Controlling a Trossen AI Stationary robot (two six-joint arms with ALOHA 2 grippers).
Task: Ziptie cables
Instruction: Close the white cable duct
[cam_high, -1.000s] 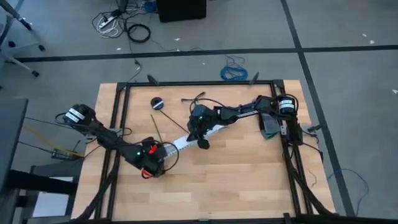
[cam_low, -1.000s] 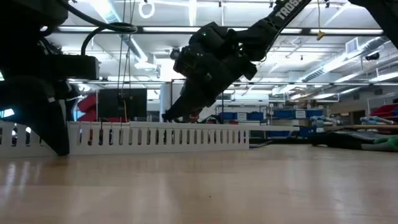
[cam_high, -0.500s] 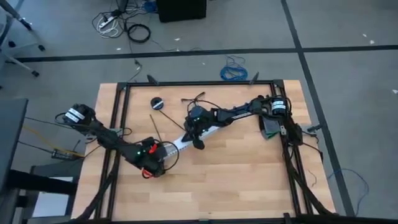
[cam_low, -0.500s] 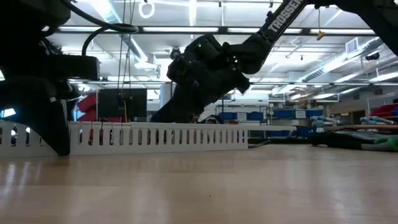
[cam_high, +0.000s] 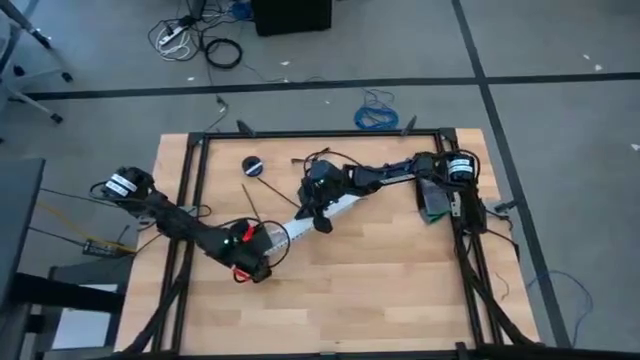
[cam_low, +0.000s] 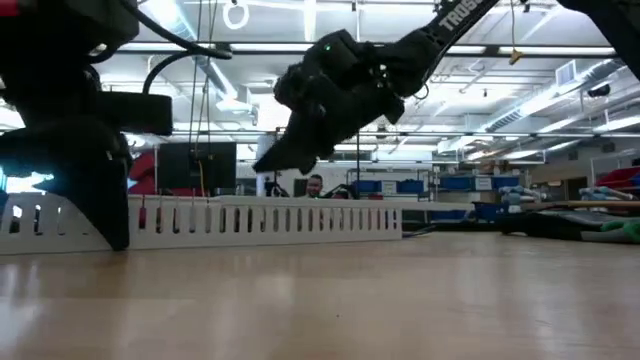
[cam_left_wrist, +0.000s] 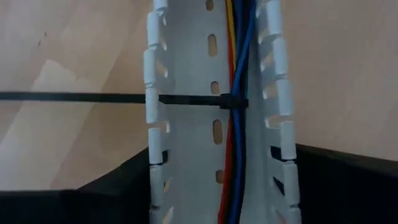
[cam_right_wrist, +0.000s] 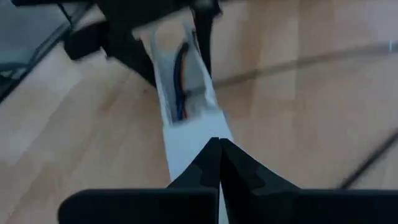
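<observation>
A white slotted strip lies flat on its base on the wooden table, running from the near left to the far right. Thin red, blue, yellow and dark cables lie along its channel. A black zip tie crosses the strip and wraps the cables, its tail reaching out over the table. My left gripper is shut on the strip's near-left end. My right gripper hangs shut above the strip's middle, with nothing visible between its fingertips. My left gripper has the strip's near-left end between its two fingers, one outside each slotted wall. The fingers point down at the table. The strip stays on the table, channel up.
A black round object and loose black zip ties lie on the far left of the table. Dark wires lie near the far rail. A grey-green object sits by the right arm's base. A black frame borders the table.
My right gripper dipped toward the strip, then rose clear of it and drew back slightly toward the far edge, staying shut. My left gripper shifted a little toward the table's right with the strip's end.
</observation>
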